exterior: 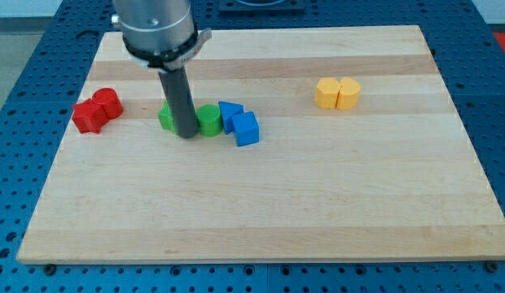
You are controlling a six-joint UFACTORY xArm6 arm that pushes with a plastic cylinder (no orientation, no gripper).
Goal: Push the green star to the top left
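— Where's your green star (166,119)?
— Just to the view's left of my tip (187,134); the rod hides most of it, so you can't confirm its shape.
— And the view's right?
— Another green block (209,120), touching the rod. My tip holds nothing.

This looks like a robotics lab. A pale wooden surface (318,203) lies on a blue metal bench (497,98) drilled with a regular grid of mounting holes, which shows around the surface on every side. A grey robot arm (155,28) reaches down over the surface's upper left part.
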